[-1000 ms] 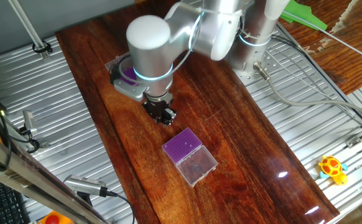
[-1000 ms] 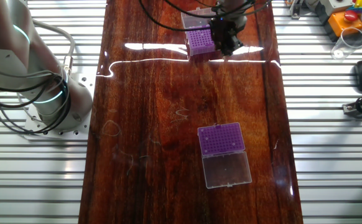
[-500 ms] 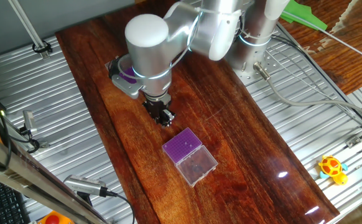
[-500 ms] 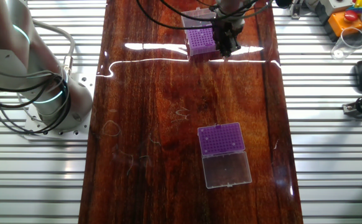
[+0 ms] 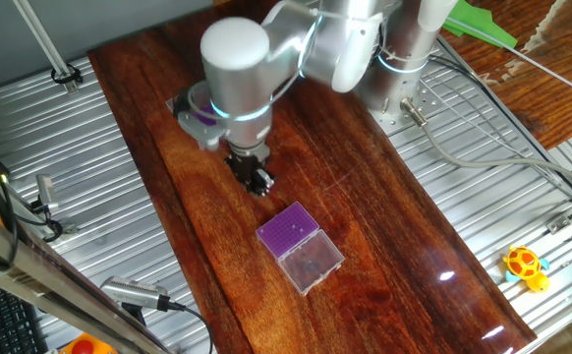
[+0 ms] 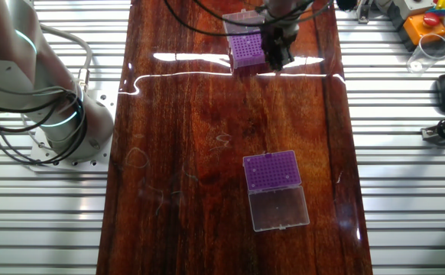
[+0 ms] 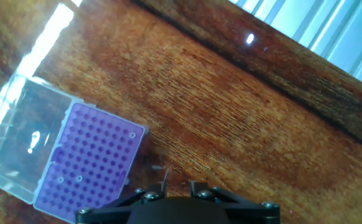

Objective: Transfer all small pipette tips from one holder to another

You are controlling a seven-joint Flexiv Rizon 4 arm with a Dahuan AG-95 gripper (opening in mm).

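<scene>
Dark reddish wood made the table [image 6: 207,153], and ribbed metal panels [image 6: 414,191] lay on both sides of it. We saw two purple pipette tip holders on the wood, well apart from each other. One holder [image 6: 247,52] stood at the far end of the table in the other fixed view, with its clear lid [image 6: 238,18] open behind it. The second holder [image 6: 271,170] lay near the middle of the table, and its clear lid [image 6: 280,208] was folded open flat beside it.

The gripper [image 6: 276,59] hung just beside the first holder, at its right edge in that view, and it pointed down toward the wood. We could not tell if it touched the holder.

In one fixed view the arm's round white joint [image 5: 235,54] covered most of the first holder [image 5: 200,110], so only a purple edge showed there; the gripper [image 5: 257,181] appeared between that holder and the second holder [image 5: 288,230]. The hand view gave us what the fixed views did not: the grid of holes in the first holder [image 7: 89,163] and its open lid [image 7: 20,137], to the left of the gripper's dark body [image 7: 187,208]. A thin dark thing stood up near that body, too small to name. We could not tell whether the claw was apart or together, because no view showed the fingertips clearly
</scene>
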